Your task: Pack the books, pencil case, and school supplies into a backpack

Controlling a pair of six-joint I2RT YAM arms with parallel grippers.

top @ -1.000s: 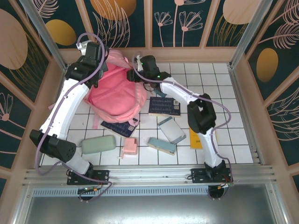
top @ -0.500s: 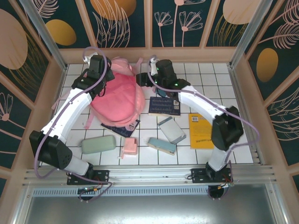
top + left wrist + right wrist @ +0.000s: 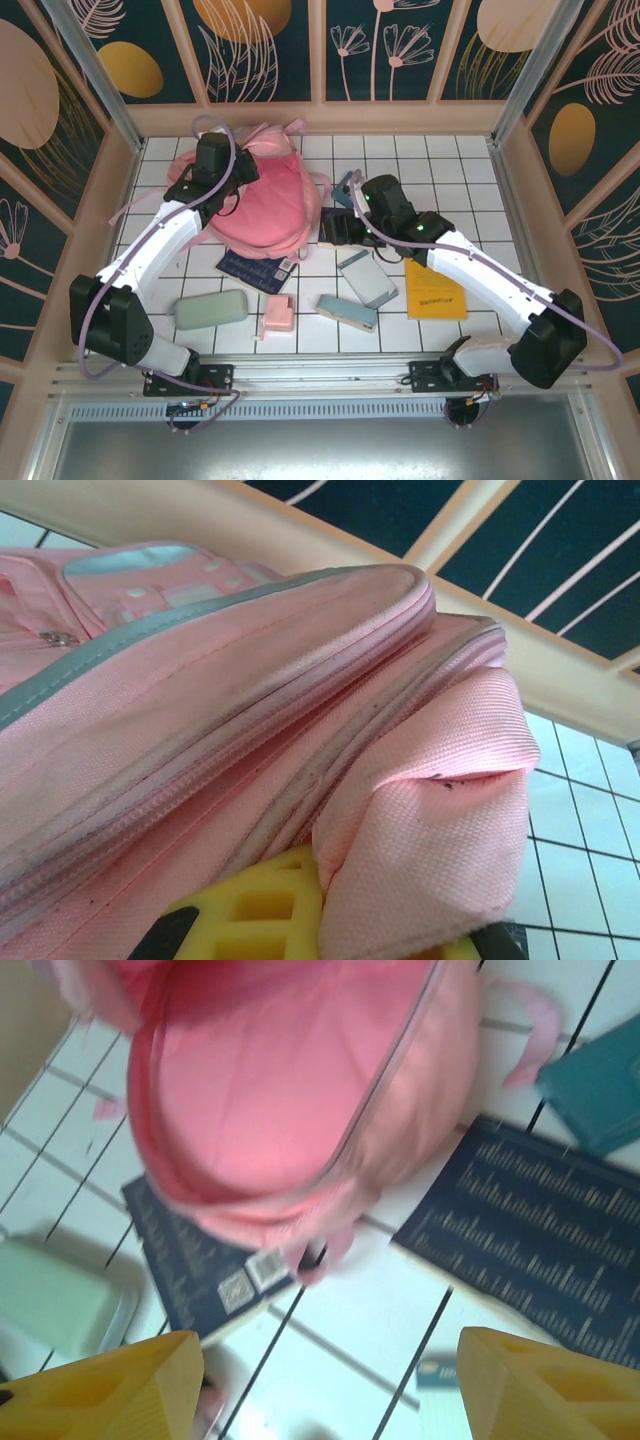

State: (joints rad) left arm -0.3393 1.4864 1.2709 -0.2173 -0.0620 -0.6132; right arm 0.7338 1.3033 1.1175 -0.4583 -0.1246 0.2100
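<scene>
We see the pink backpack [image 3: 265, 195] lying at the far left of the white tiled table [image 3: 480, 180], its main compartment gaping open. The left gripper [image 3: 360, 930] is pinched tight on a fold of the backpack's fabric (the yellow fingers peek out beneath it). The right gripper [image 3: 330, 1390] hangs with jaws wide and empty. The first navy book [image 3: 255, 270] pokes out from under the backpack's near edge. The second navy book [image 3: 352, 232] lies just right of the backpack. The sage pencil case [image 3: 211, 309] rests near the front, left of the pink block [image 3: 275, 315].

Bright even light; soft blur across backpack [image 3: 300, 1090].
</scene>
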